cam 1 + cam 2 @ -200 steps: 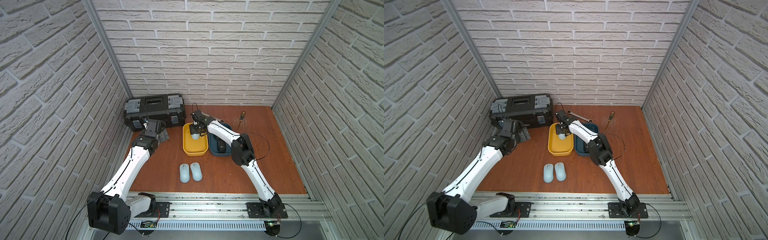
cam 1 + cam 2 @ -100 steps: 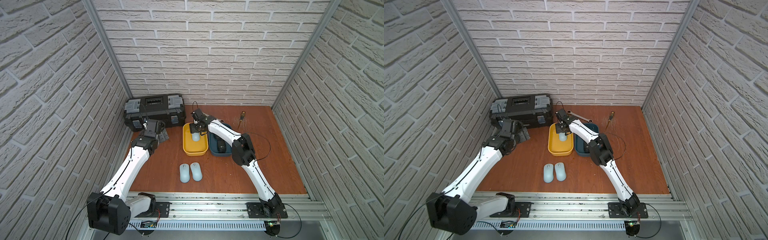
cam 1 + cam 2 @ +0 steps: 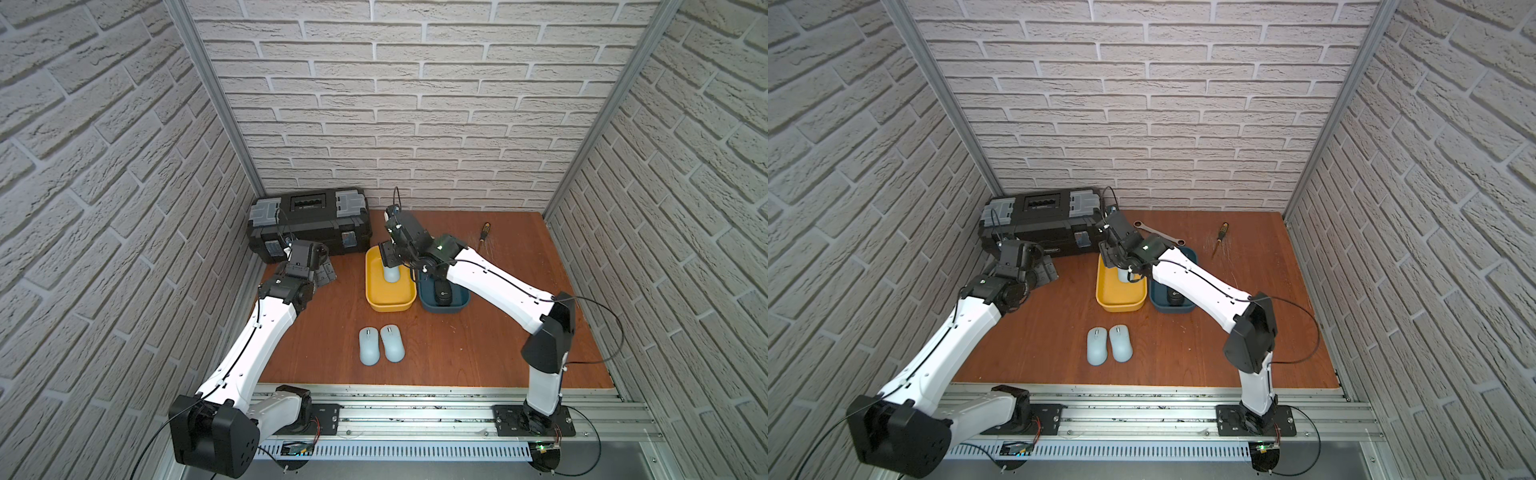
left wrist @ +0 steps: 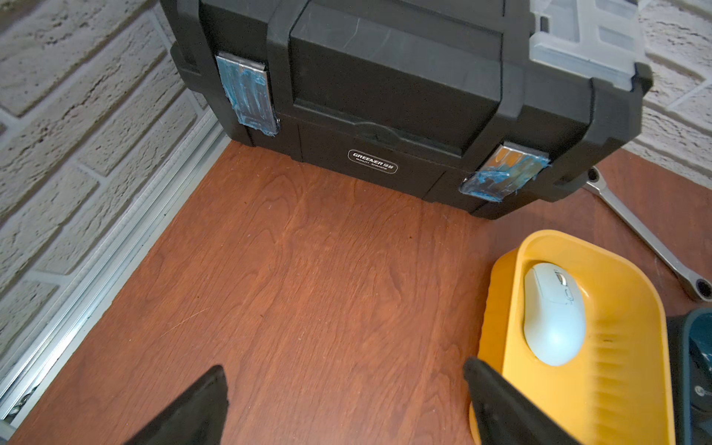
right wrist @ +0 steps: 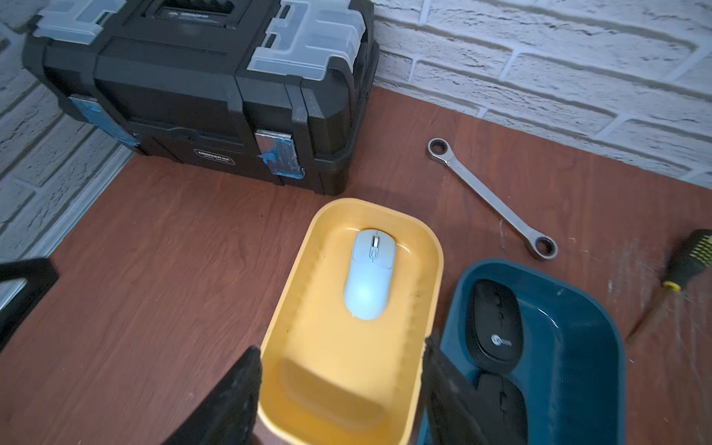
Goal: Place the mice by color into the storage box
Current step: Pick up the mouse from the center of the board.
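Down at the front of the table, a loose pale blue mouse (image 3: 369,345) and a second loose mouse (image 3: 392,343) lie side by side, noses away from the rail. They are so close that from the top views I can't say whether they touch. Those two are the job left.

A step back, the yellow bin (image 3: 388,308) holds one binned pale blue mouse (image 5: 370,275), flat on the floor at its far end. The blue bin (image 3: 455,305) beside it holds the black mice (image 5: 495,327).

The right gripper (image 5: 341,350) hangs over the yellow bin, jaws parted, nothing between them, so the drop looks done. The left gripper (image 4: 345,368) is spread wide and empty too, over bare wood in front of the toolbox (image 3: 309,224).

Now the getaway: the fingers are already well clear of the yellow rim, so swing forward. On the next pick a finger must slip between the pair, so come down square and slow, or grip nose to tail instead.

At the back, the wrench (image 5: 493,198) and screwdriver (image 3: 483,232) are no part of this.
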